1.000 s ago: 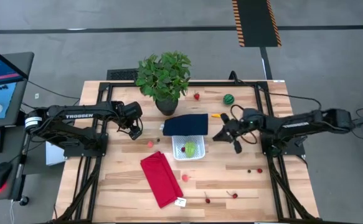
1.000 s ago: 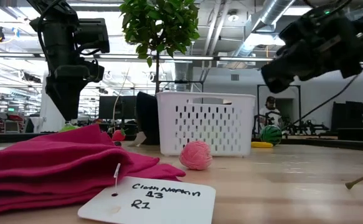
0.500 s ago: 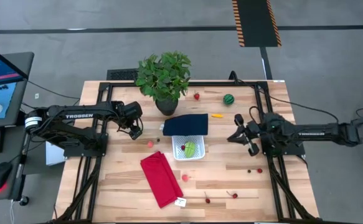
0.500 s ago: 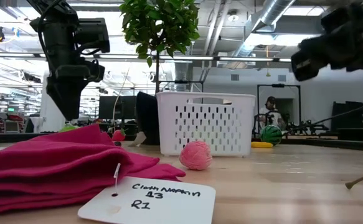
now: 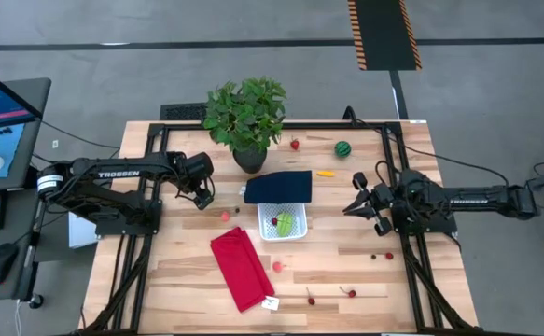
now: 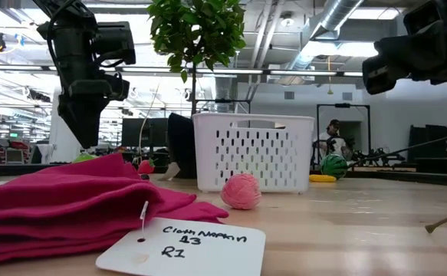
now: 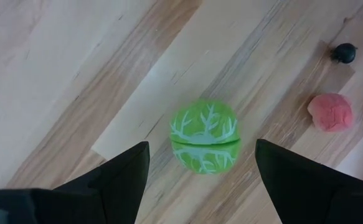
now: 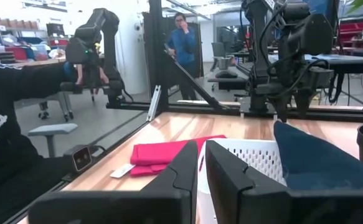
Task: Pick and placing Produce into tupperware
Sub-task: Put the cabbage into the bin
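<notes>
left claw spread over a green ball, right claw pressed together beside the tub

left claw (image 5: pixel 201 197) is hanging over the worktop (image 5: pixel 346 271) with its fingers (image 7: pixel 116 174) spread wide, and in the left wrist view a green ball with pale veins (image 7: pixel 205 137) is lying on the wood between them, untouched. a pink ball (image 7: pixel 330 112) and a small dark berry (image 7: pixel 343 53) are lying near it.

right claw (image 5: pixel 360 207) is hovering above the worktop's right part, fingers (image 8: pixel 187 165) pressed together with nothing between them, pointing toward the tupperware.

the tupperware (image 5: pixel 284 222), a white slotted tub, is sitting near the middle of the worktop with a green piece (image 5: pixel 285 224) and a small red piece inside. a navy cloth (image 5: pixel 278 187) is leaning against the far rim. in the low view another pink ball (image 6: pixel 241 191) is resting just in front of the tub.

other produce is lying scattered: a striped dark-green round one (image 5: pixel 343 148) and a red strawberry (image 5: pixel 295 144) near the far edge, an orange elongated one (image 5: pixel 325 173) between the navy cloth and the right claw, and tiny red berries (image 5: pixel 351 293) along the near edge.

a red cloth (image 5: pixel 242 267) with a white tag (image 6: pixel 181 247) is lying in front of the tub, and a potted plant (image 5: pixel 246 117) is standing behind the navy cloth. a person (image 8: pixel 183 43) is standing in the room beyond.
</notes>
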Motion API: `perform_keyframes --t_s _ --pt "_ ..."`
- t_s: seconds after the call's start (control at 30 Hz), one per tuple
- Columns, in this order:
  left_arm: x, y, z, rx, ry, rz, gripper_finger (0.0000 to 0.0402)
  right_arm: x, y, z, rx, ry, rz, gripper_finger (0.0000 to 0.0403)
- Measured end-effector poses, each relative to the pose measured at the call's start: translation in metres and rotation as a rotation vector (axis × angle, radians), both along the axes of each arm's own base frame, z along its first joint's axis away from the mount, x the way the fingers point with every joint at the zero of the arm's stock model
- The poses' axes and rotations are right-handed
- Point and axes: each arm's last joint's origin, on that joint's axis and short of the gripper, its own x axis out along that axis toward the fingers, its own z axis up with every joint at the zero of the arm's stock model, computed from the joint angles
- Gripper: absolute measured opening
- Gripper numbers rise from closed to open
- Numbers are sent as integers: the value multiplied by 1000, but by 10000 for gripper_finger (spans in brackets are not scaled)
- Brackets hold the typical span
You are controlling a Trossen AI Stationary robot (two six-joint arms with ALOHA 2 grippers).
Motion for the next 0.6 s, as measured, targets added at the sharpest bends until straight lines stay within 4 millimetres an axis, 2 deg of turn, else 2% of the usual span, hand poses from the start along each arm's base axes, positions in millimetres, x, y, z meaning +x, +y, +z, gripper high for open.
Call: perform_keyframes --t_s 0.6 --pt "3 -2 1 6 -30 -6 283 0 0 -9 13 96 0 56"
